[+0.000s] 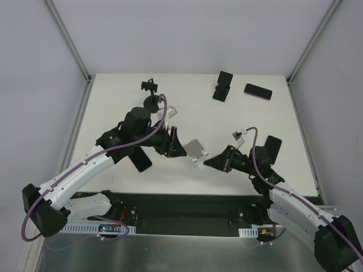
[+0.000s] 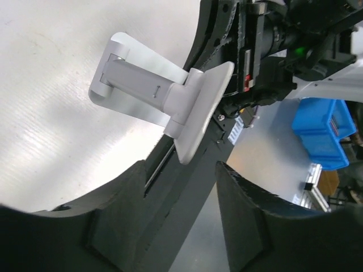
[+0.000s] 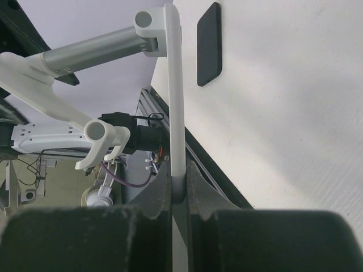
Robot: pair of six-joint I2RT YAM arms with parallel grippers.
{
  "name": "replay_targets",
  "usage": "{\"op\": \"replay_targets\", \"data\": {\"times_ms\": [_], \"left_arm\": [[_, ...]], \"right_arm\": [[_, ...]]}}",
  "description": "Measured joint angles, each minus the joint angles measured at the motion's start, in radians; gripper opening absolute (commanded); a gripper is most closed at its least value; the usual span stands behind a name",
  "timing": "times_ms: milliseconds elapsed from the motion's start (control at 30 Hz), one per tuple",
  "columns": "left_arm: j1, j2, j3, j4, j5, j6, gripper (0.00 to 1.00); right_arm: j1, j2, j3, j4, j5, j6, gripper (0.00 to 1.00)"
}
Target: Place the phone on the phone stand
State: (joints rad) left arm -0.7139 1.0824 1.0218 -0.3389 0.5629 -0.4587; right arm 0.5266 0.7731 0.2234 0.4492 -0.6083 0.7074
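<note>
The right gripper (image 1: 209, 162) is clamped tight on the silver phone stand (image 1: 196, 149), pinching the thin edge of one plate and holding it up over the middle of the bench (image 1: 193, 116). The left gripper (image 1: 174, 144) sits just beside it, and from its wrist camera the jaws stand apart, with the stand's tilted plate just ahead of the fingertips (image 2: 136, 170) and nothing between them.

The phones are all down on the bench. One with a purple edge (image 1: 258, 90) lies flat at the far right, near a black stand (image 1: 223, 86). A black phone (image 1: 140, 161) lies under the left arm and another (image 1: 273, 147) beside the right arm. A red-marked label (image 2: 245, 83) behind the stand is too blurred to read.
</note>
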Motion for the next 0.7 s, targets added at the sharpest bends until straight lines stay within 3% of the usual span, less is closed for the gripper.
{"op": "replay_targets", "data": {"times_ms": [367, 700], "left_arm": [[-0.007, 0.076, -0.001, 0.085, 0.003, -0.023, 0.36], [-0.007, 0.058, -0.100, 0.307, 0.003, -0.111, 0.26]], "right_arm": [[-0.002, 0.000, 0.003, 0.010, 0.003, 0.014, 0.01], [-0.004, -0.006, 0.003, 0.009, 0.030, 0.028, 0.01]]}}
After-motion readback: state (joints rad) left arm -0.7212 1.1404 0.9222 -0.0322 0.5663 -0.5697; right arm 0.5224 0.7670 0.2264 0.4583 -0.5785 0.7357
